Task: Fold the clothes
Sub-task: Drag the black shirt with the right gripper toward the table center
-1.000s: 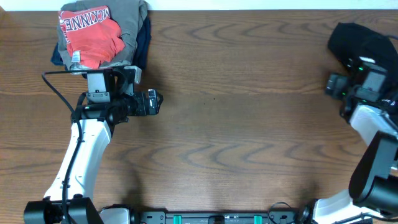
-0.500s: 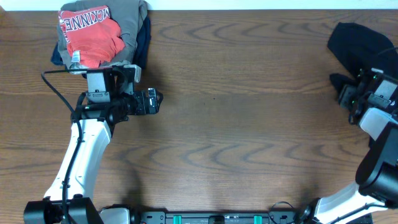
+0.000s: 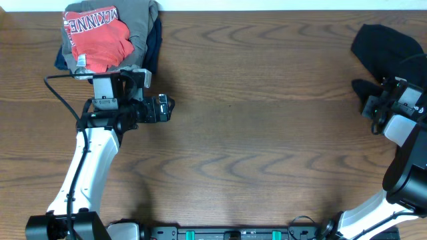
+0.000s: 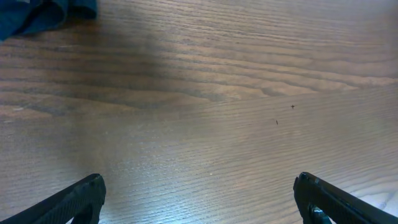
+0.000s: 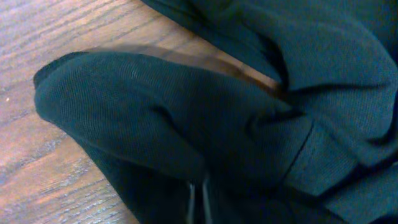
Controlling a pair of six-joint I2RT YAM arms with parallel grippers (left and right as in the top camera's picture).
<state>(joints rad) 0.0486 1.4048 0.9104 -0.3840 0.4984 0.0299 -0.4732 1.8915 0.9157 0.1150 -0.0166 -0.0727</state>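
Black top sits crumpled at the far right corner of the table; it isn't spread and no fold is made yet. My right hand is pressed together at its near edge, pinching a bit of the fabric. My left hand is spread wide over bare wood, holding nothing, just beside the folded pile at far left. My read: barely begun. It needs pulling out, flattening and folding.
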